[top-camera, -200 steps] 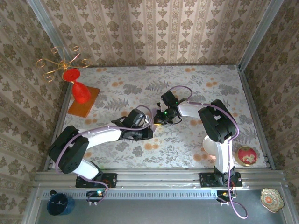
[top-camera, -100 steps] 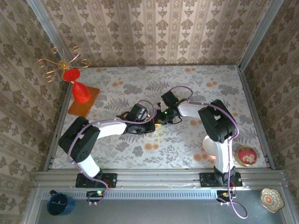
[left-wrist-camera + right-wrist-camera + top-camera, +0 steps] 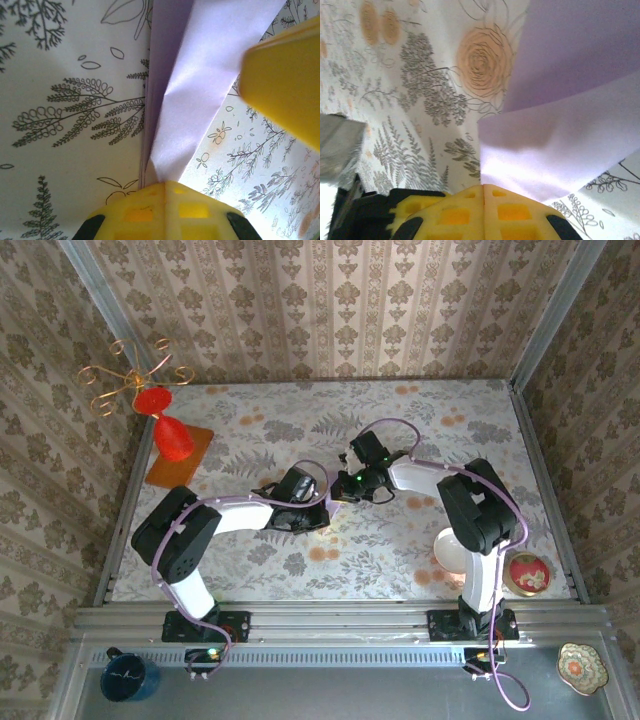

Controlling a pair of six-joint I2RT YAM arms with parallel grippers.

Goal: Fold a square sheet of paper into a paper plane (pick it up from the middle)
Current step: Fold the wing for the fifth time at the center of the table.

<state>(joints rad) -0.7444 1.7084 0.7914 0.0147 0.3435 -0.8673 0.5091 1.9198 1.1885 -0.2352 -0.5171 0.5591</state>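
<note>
The sheet of paper [image 3: 200, 75] is pale lilac and partly folded into a long creased strip on the flowered tablecloth. In the left wrist view its pointed end runs into my left gripper [image 3: 165, 182], whose yellow jaws are shut on it. One of the right gripper's fingers [image 3: 285, 85] hangs over the strip's far side. In the right wrist view a lifted flap of the paper [image 3: 570, 140] comes out of my right gripper [image 3: 483, 186], also shut on it. From above, the left gripper [image 3: 320, 510] and right gripper [image 3: 340, 496] meet mid-table and cover the paper.
A red vase [image 3: 170, 435] stands on an orange mat [image 3: 190, 462] at the far left, with a gold wire stand [image 3: 125, 380] behind it. A white bowl [image 3: 450, 552] and a red dish [image 3: 527, 573] sit near the right arm's base.
My left arm has lowered its gripper and shifted it slightly to meet the right gripper, and its jaws have closed fully. The right gripper has risen slightly.
</note>
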